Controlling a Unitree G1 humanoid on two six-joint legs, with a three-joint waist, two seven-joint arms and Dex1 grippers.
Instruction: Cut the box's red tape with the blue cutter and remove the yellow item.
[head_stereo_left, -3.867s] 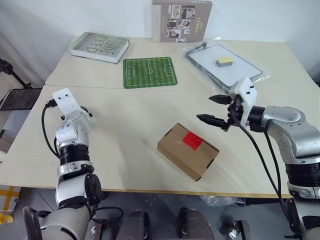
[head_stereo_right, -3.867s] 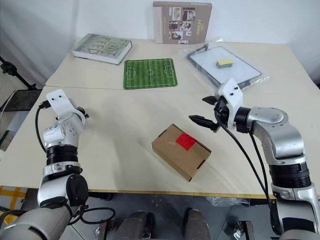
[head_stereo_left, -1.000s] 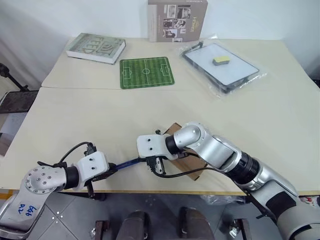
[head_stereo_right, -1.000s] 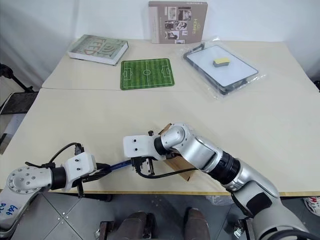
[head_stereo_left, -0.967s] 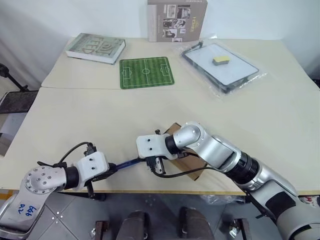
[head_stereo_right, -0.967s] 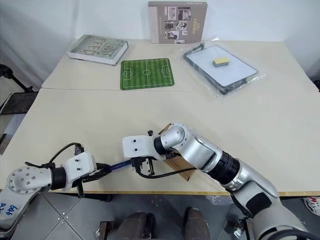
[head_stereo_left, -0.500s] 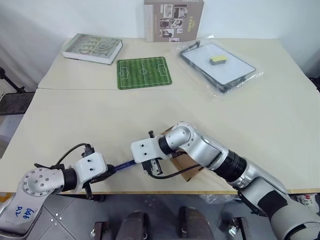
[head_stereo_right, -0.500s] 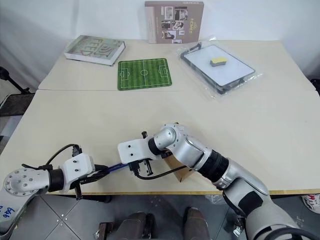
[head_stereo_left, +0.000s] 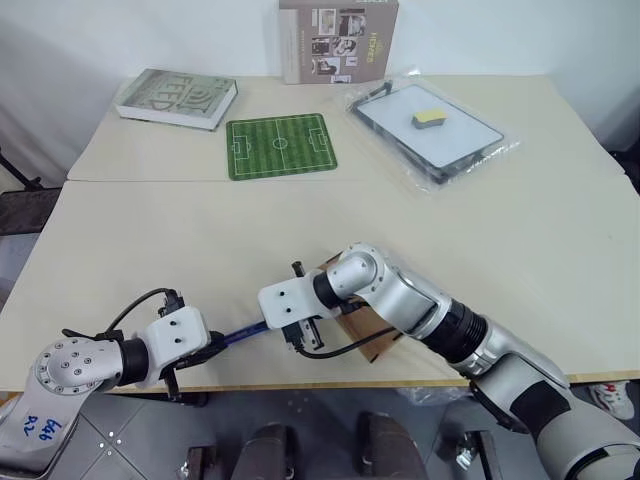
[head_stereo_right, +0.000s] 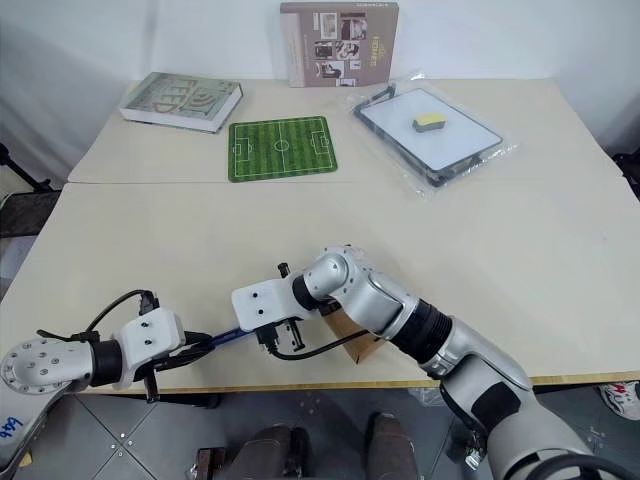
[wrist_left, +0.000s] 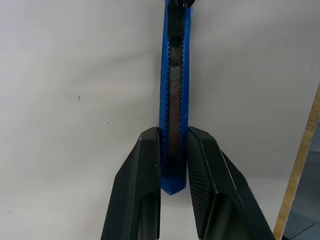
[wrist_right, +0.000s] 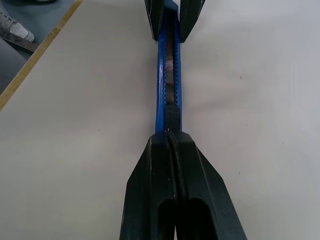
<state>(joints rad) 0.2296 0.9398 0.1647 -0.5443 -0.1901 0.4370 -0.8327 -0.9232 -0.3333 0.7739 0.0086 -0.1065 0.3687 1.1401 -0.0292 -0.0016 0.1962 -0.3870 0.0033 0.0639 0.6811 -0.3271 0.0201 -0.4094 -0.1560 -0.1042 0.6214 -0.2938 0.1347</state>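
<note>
Left gripper (wrist_left: 172, 165) clamps the blue cutter (wrist_left: 174, 100); closed right gripper (wrist_right: 172, 142) apparently pinches its slider; box (head_stereo_left: 362, 335) uncut.

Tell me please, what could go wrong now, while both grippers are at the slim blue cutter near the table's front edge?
The left gripper clamps one end of the slim blue pen-shaped cutter and the shut right gripper sits at its dark slider end, so a mistimed pull could twist or drop it. They work close to the beige table's front edge, where it might fall off. The right arm crosses over the brown cardboard box and could nudge it.
</note>
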